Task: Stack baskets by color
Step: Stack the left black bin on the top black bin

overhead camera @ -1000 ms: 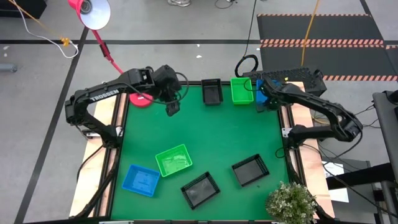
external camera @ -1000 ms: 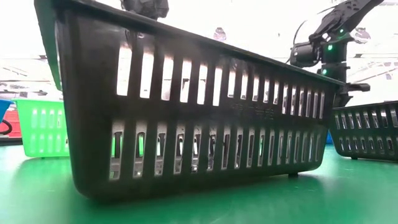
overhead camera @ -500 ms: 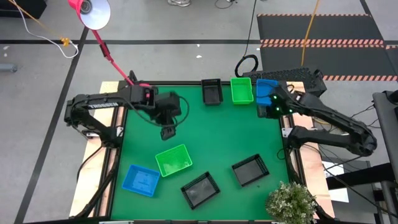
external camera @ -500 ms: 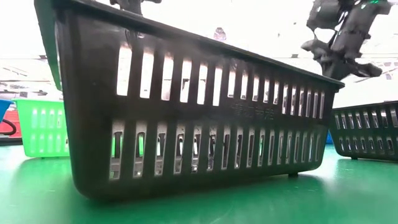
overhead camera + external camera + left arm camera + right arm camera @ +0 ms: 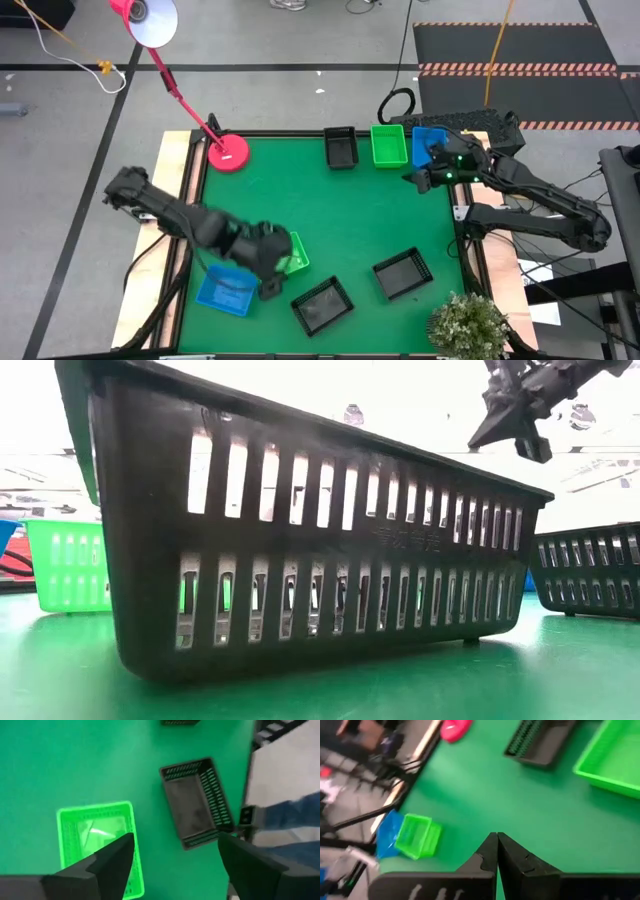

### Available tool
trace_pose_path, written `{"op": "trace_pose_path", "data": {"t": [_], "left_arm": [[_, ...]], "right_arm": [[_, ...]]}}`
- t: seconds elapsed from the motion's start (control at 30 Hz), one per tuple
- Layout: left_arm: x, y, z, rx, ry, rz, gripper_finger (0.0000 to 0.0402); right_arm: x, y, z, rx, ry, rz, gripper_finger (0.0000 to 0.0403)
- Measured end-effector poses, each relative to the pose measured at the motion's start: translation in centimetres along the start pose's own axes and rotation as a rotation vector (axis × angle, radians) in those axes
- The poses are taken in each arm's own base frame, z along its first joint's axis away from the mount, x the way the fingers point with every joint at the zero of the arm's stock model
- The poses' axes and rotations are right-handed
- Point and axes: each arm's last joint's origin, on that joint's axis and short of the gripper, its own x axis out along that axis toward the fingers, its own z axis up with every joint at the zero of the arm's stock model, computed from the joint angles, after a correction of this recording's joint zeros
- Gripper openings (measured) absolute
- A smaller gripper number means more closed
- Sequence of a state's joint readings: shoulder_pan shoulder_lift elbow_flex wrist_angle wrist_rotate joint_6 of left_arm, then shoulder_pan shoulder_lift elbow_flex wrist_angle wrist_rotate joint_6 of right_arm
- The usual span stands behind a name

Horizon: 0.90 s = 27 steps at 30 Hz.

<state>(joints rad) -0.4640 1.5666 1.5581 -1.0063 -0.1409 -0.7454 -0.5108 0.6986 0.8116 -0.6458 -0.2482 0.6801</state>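
Hovering over the near left part of the counter (image 5: 330,215), the left gripper (image 5: 270,288) has its fingers spread wide with nothing between them. It hangs right above a loose green basket (image 5: 292,252), which sits just beside a blue basket (image 5: 225,291) at the near left corner; I cannot tell whether those two touch. In the left wrist view the green basket (image 5: 95,840) shows at the left, partly behind the left finger, with a black basket (image 5: 196,801) lying apart from it on the green mat.

Two black baskets rest along the near edge: one (image 5: 322,305) close to the middle, slightly turned, and another (image 5: 403,273) further toward the right side, also turned. The one near the middle fills most of the low view (image 5: 320,540).

Along the far edge three baskets stand in a row: a black basket (image 5: 341,147), a green basket (image 5: 388,145) next to it, and a blue basket (image 5: 428,143) at the far right corner, partly covered by the right arm. The right gripper (image 5: 412,178) is clenched shut on nothing, raised over the counter just in front of that far green and blue pair. Its closed fingertips show in the right wrist view (image 5: 496,851).

A pink lamp base (image 5: 228,153) stands at the far left corner of the counter.
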Motion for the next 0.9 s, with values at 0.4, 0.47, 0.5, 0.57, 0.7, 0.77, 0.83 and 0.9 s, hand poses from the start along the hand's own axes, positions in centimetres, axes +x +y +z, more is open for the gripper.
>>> {"op": "trace_pose_path", "data": {"t": [0.4,0.47,0.5,0.57,0.7,0.77,0.83,0.9], "left_arm": [[10.5,-5.3,-3.2,-0.115,0.109,0.033,0.0260],[11.7,-5.2,-3.4,-0.127,0.127,0.061,0.0240],[12.3,-5.1,-3.4,-0.135,0.135,0.076,0.0231],[13.2,-4.8,-3.3,-0.148,0.142,0.095,0.0215],[14.7,-4.2,-2.9,-0.167,0.149,0.115,0.0192],[15.4,-4.1,-2.9,-0.163,0.164,0.111,0.0182],[16.1,-4.1,-2.9,-0.151,0.188,0.087,0.0169],[16.7,-4.1,-3.2,-0.137,0.213,0.090,0.0155]], "right_arm": [[-1.2,1.5,-1.4,-0.162,0.034,0.137,0.0000],[-1.3,1.7,-1.6,-0.180,0.035,0.154,0.0000],[-1.3,1.8,-1.6,-0.187,0.036,0.161,0.0000],[-1.4,1.9,-1.7,-0.194,0.038,0.171,0.0000],[-1.4,2.2,-1.7,-0.214,0.033,0.195,0.0000],[-1.4,2.3,-1.8,-0.220,0.037,0.204,0.0000],[-1.4,2.4,-1.9,-0.225,0.044,0.210,0.0000],[-1.4,2.5,-2.0,-0.229,0.051,0.217,0.0000]]}}
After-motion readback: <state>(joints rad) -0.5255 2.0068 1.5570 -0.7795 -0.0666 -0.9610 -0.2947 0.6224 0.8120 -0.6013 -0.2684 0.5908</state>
